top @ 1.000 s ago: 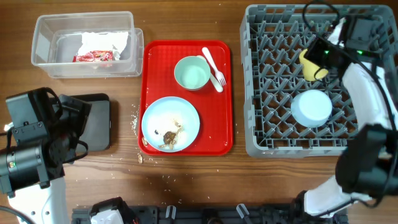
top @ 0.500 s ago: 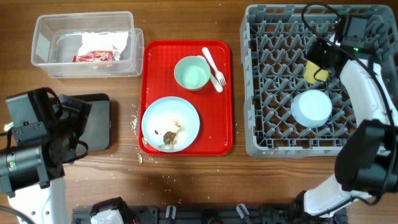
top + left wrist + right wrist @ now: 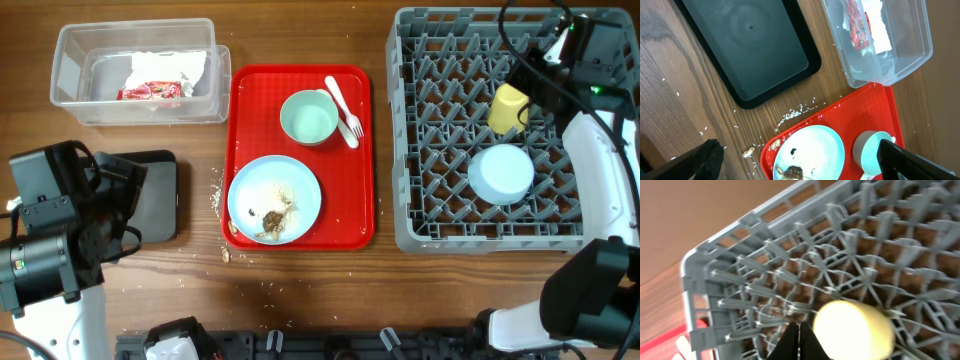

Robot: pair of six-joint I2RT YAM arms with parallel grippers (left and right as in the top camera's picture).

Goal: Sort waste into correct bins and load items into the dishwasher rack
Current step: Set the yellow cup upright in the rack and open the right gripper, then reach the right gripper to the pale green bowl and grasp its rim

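Just beside the closed, empty right tool [image 3: 798, 330] lies the yellow-green cup [image 3: 852, 330].

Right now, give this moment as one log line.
left gripper open; right gripper shut, over dishwasher rack; yellow-green cup in rack; plate on red tray

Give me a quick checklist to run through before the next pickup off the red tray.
1. Yellow-green cup resting in the dishwasher rack, clear of the arm: ok.
2. Right fingers empty: ok, closed together with nothing between them.
3. Left fingers ready: ok, spread wide and empty.
4. Napkin and red wrapper in the clear tub: ok.
5. Blue plate free of scraps: not ok, brown bits lie on it.
6. Mint-green bowl and fork loaded: not ok, both sit on the red tray.
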